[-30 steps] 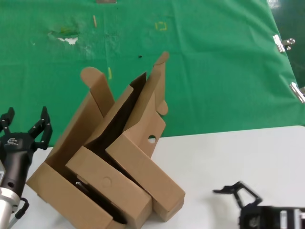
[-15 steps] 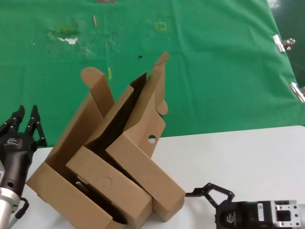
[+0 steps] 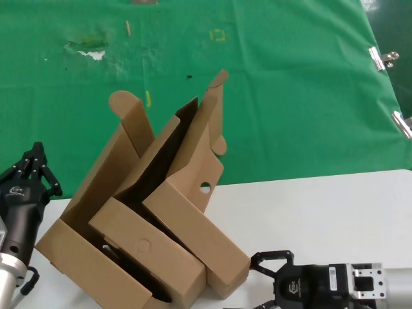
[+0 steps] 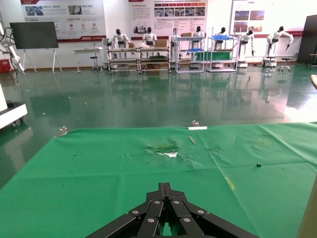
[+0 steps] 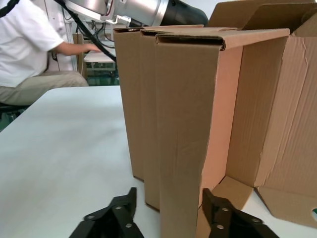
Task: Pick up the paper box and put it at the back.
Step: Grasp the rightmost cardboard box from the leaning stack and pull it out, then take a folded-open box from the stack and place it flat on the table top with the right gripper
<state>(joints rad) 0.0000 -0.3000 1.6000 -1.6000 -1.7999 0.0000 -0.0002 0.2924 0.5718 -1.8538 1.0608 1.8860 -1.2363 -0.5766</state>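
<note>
brown corrugated cardboard, 3 boxes nested and leaning together at the front of the bench (image 3: 360, 199), straddling the edge where white top meets green cloth. the paper box (image 3: 193, 212) appears to be the rightmost one, with the punched hole; its lid stands up over the green.

right claw (image 3: 265, 283) low on the white top, just beside the box's near end. half open and closing. right wrist view shows the box's end wall (image 5: 185, 148) standing between the 2 fingers (image 5: 116, 218), nothing gripped yet.

left claw (image 3: 35, 168) at the left of the stack, apart from it, fingers pressed together, empty. idle.

progress: nothing moved to the back (image 3: 270, 77) so far. judged as the approach stage, with grasp, lift, carry and set-down all left. separating the box from its neighbours looks like the awkward part.
</note>
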